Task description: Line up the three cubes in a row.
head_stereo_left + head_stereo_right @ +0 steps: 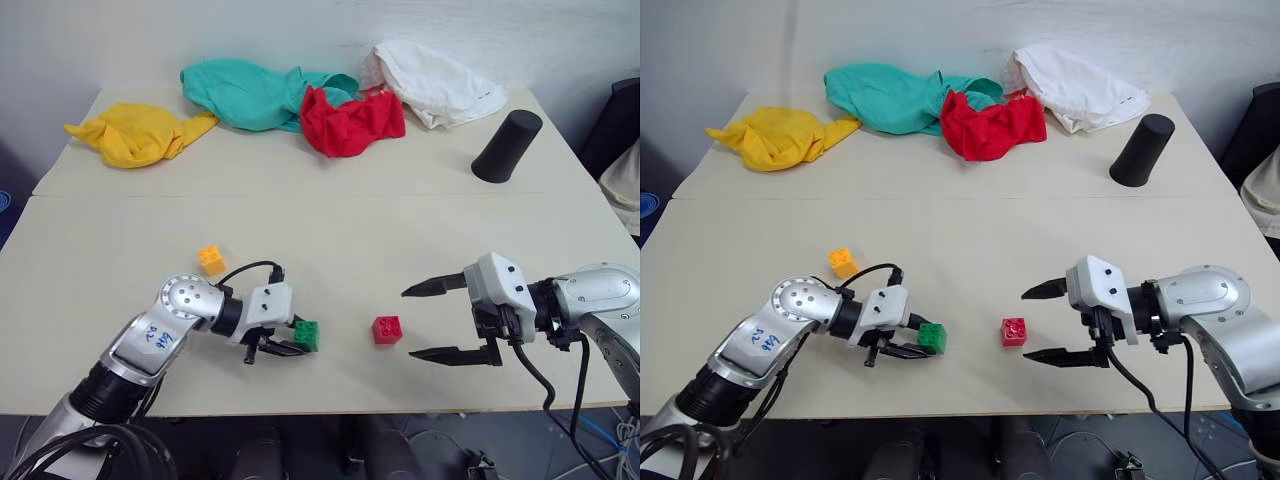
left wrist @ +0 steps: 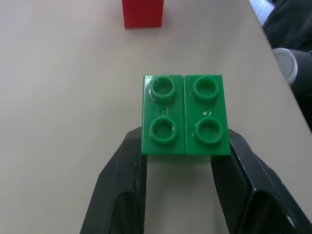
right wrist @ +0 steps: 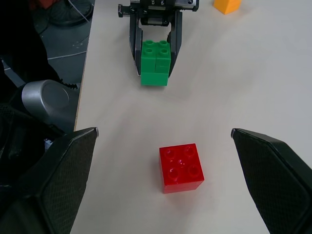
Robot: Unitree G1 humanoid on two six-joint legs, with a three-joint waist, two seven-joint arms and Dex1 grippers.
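Left eye view, nearest first: the left gripper (image 1: 292, 345) has its black fingers (image 2: 122, 190) closed on the green cube (image 1: 307, 334), a glossy plastic brick with four round studs on top, held close to the table's front edge. Just to its right, apart from it, the red cube (image 1: 387, 329) sits alone on the smooth, pale table (image 1: 400, 230), four studs up. Beyond that, the right gripper (image 1: 433, 322) hovers with its fingers spread wide and nothing between them, pointing toward the red cube. A little further back, left of the others and beside the left arm, the orange-yellow cube (image 1: 211, 259) rests on the table. A seam runs across the table past the cubes, and the middle stretch lies bare. At the far side stands a matte black cylinder (image 1: 506, 146), tilted, on the right; along the back edge lie crumpled cloths: yellow cloth (image 1: 140, 133), teal cloth (image 1: 255, 93), red cloth (image 1: 350, 122) and white cloth (image 1: 430, 82).
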